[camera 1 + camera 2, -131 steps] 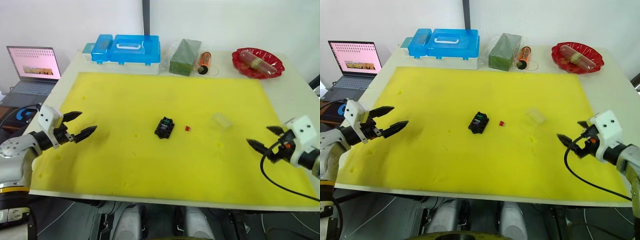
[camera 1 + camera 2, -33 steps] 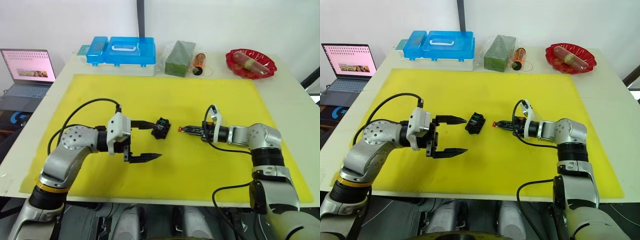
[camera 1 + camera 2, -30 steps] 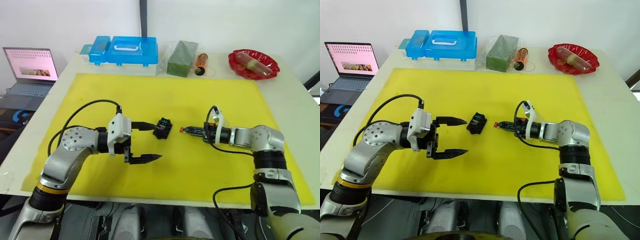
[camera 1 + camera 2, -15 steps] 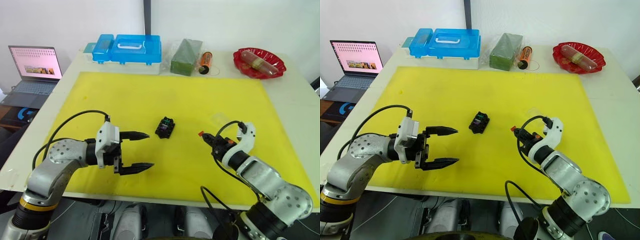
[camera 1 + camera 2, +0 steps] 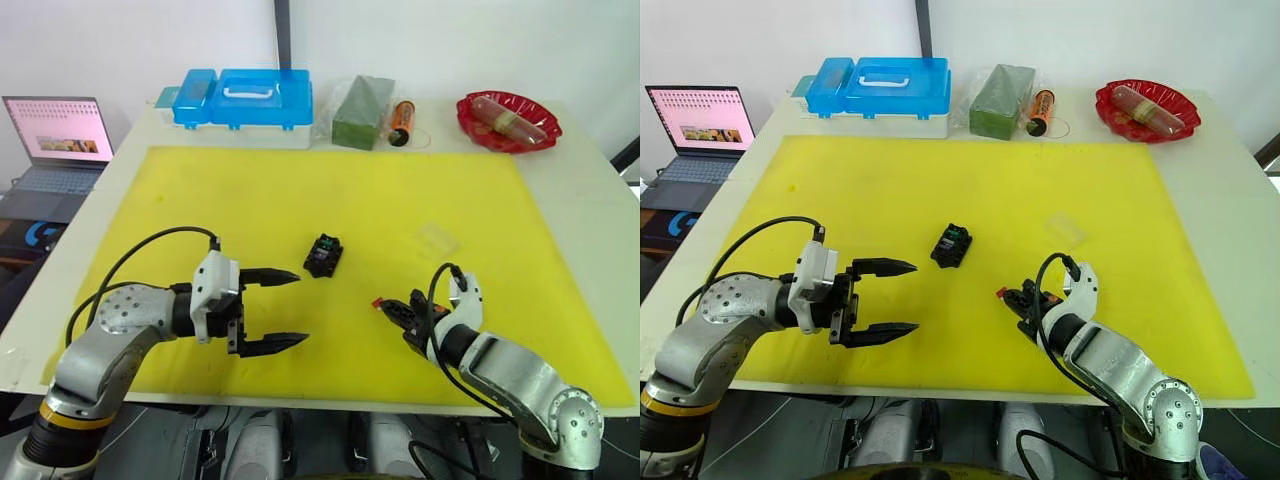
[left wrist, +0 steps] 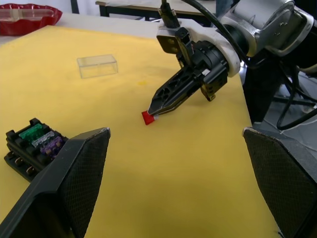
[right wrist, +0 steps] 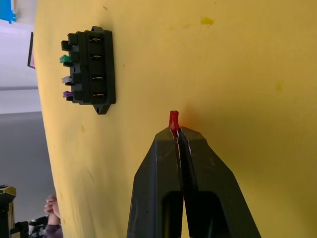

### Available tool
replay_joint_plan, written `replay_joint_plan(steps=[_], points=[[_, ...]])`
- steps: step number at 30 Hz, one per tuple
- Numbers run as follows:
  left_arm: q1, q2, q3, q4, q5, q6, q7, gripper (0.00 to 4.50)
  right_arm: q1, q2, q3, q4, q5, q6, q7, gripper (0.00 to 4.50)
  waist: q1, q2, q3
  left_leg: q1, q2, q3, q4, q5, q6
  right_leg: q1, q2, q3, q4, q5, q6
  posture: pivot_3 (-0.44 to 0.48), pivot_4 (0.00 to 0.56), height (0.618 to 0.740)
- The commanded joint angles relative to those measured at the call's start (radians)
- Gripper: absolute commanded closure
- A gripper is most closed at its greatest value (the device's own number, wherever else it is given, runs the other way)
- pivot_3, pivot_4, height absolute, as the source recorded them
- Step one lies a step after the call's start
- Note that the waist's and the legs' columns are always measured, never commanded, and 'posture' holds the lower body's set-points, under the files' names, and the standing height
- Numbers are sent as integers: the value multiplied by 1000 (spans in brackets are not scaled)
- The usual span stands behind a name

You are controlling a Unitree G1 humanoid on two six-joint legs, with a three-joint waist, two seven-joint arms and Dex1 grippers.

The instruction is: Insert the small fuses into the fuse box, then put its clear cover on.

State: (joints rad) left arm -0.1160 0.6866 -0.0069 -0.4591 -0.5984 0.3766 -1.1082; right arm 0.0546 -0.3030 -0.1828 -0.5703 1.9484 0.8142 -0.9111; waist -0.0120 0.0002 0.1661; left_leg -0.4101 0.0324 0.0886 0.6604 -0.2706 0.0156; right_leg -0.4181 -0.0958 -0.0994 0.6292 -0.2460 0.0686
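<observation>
Three fuses appear seated in fuse box. Red fuse is clamped in right gripper, well apart from it. Left gripper is spread, empty. Clear cover lies unfitted on mat.

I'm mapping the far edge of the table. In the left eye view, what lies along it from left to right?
laptop → blue plastic case → green block → orange cylinder → red dish
</observation>
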Motion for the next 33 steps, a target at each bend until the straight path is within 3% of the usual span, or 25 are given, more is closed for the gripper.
replay_joint_plan(steps=[1, 6, 7, 12, 14, 17, 19, 21, 24, 27, 31, 33], points=[[9, -4, -1, -43, 2, -22, 11, 0, -10, -33, 33, -38, 24, -62, 26, 4470, 1, 0, 0, 0, 0, 0, 0, 0, 0, 0, 0, 0, 0, 0, 0, 0, 150, 740], [9, -11, -13, -52, 2, -18, 25, 0, 4, -103, 86, -45, 24, -77, 66, 4470, 1, 0, 0, 0, 0, 0, 0, 0, 0, 0, 0, 0, 0, 0, 0, 0, 150, 740], [6, -9, -14, -47, 2, -19, 22, 0, 7, -122, 91, -49, 24, -74, 85, 4254, 2, 0, 0, 0, 0, 0, 0, 0, 0, 0, 0, 0, 0, 0, 0, 0, 150, 740], [-7, -7, -13, -30, 4, -21, 18, 0, 36, -216, 86, -62, 24, -65, 197, 2740, 4, 0, 0, 0, 0, 0, 0, 0, 0, 0, 0, 0, 0, 0, 0, 0, 150, 740], [-12, -12, -21, -28, 8, -23, 20, 0, 48, -298, 73, -53, 24, -19, 318, 2084, 4, -1, 0, 0, 0, 0, 0, 0, 0, 0, 0, 0, 0, 0, 0, 0, 150, 740], [-12, -22, -49, -35, 20, -38, 8, 0, 39, -531, 39, 7, 24, 139, 599, 1034, 6, 0, 0, 0, 0, 1, 1, -1, 1, 0, 0, 0, 0, 0, 0, 0, 150, 740], [-7, -23, -63, -35, 27, -50, -3, 0, -44, -708, 24, 85, 24, 292, 832, 399, 9, -2, 0, 0, 0, 2, 3, -1, 2, 1, -1, 1, -1, -2, -4, 0, 150, 740], [-4, -24, -71, -25, 38, -66, -12, 0, -157, -811, 45, 180, -7, 398, 991, 399, 8, -3, 1, 0, 0, 2, 4, -2, 3, 1, -1, 1, -1, -2, -4, 0, 150, 740], [3, -27, -84, -18, 53, -88, -18, 0, -311, -822, 118, 281, -185, 457, 1197, 399, 13, -5, 0, 0, 1, 0, 3, -2, 3, 1, 1, 0, -1, -2, -5, 0, 150, 740], [6, -34, -97, -12, 66, -110, -16, 0, -415, -808, 222, 307, -455, 427, 1435, 1008, 24, -4, 0, -1, 1, 1, 3, -2, 4, -1, 2, 0, -1, -2, -4, 0, 150, 740], [4, -40, -104, -7, 76, -120, -13, 0, -492, -788, 334, 340, -694, 368, 1642, 2359, 30, -4, 0, -7, 1, 1, 4, -2, 4, -6, 0, -1, -1, 0, -1, 0, 150, 740], [8, -41, -106, -9, 80, -125, -11, 0, -531, -771, 387, 364, -808, 332, 1707, 2359, 25, -4, 0, -10, 0, 1, 6, -2, 4, -7, 0, -1, -1, 1, 0, 0, 150, 740]])
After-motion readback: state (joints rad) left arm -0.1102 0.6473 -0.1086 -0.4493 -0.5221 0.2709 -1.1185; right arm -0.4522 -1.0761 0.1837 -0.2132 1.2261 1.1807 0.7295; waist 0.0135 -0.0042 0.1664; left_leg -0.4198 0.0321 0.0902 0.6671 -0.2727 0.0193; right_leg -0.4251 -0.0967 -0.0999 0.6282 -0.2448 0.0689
